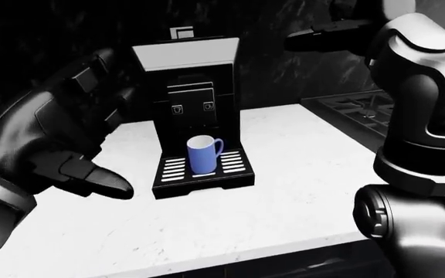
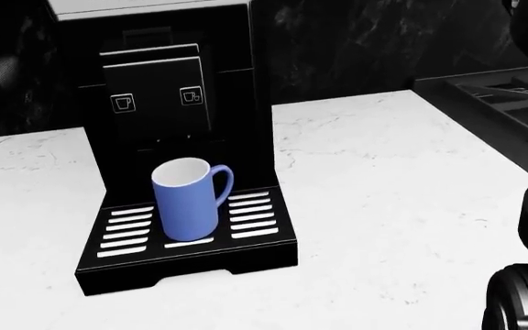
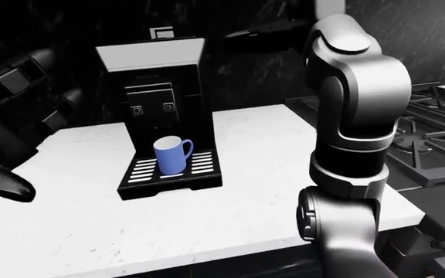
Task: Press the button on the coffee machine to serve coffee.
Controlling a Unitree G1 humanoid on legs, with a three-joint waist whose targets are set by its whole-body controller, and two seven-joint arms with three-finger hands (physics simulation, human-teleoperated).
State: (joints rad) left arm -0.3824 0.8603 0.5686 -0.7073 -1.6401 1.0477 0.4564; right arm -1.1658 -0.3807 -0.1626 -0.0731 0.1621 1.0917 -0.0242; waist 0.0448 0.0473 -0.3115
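A white marble-patterned bench (image 1: 300, 174) carries the black box-shaped coffee machine (image 1: 191, 116), standing against the dark wall toward the left-eye view's upper middle. The left robot hand (image 1: 68, 145) hovers just left of the machine, fingers spread apart, touching nothing. The right robot hand (image 1: 327, 36) is raised above and right of it; I cannot tell its fingers' state. A blue ceramic mug (image 2: 186, 199) stands on the slotted drip tray (image 2: 255, 227), below two small square buttons (image 2: 191, 95).

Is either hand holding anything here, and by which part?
Nothing is held. The left hand hangs open beside the coffee machine; the right hand is raised above it, grasping nothing.
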